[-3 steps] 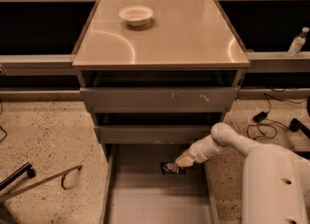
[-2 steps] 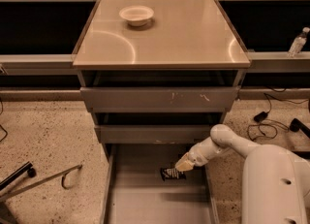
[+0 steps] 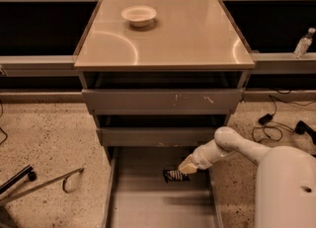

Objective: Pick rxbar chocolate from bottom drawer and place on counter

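Observation:
The rxbar chocolate (image 3: 174, 175) is a small black wrapper with white lettering. My gripper holds it just above the grey floor of the open bottom drawer (image 3: 148, 202), near its back right. My gripper (image 3: 185, 169) reaches down into the drawer from the right, and its tip is at the bar's right end. The tan glossy counter (image 3: 182, 34) is above, on top of the cabinet.
A white bowl (image 3: 139, 15) stands at the back left of the counter. Two shallower grey drawers (image 3: 158, 101) hang partly open above the bottom drawer. A clear bottle (image 3: 302, 43) stands on the right ledge. Cables (image 3: 276, 118) lie on the floor at right, a metal frame (image 3: 44, 182) at left.
The gripper has stayed at the bar's right end and shifted slightly up and toward the front of the drawer. The bar has barely moved.

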Controlling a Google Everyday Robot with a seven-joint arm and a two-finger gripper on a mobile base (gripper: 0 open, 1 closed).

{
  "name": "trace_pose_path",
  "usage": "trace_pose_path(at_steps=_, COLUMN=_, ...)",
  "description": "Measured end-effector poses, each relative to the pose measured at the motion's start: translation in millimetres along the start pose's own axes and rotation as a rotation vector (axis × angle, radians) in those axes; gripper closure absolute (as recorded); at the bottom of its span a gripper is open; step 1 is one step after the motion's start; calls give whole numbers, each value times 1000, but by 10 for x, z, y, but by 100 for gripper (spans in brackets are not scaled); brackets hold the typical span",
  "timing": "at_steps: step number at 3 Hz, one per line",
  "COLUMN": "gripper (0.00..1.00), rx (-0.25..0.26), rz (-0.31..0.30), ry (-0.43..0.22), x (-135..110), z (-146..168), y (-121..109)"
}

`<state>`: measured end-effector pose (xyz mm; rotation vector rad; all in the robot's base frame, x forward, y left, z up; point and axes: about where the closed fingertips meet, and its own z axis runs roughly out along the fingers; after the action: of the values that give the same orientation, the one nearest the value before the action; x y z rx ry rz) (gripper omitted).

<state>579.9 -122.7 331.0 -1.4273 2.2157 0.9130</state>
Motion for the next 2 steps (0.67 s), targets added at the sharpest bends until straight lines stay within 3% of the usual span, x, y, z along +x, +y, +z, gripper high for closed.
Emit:
trace_pose_path(at_steps=1, gripper=100, rx=164, rz=-125, ry=-55, x=-320, z=-531, y=163)
trace_pose_path(at_steps=2, gripper=100, rx=337, rz=-175, ry=-161, x=-575, z=-1088, y=446)
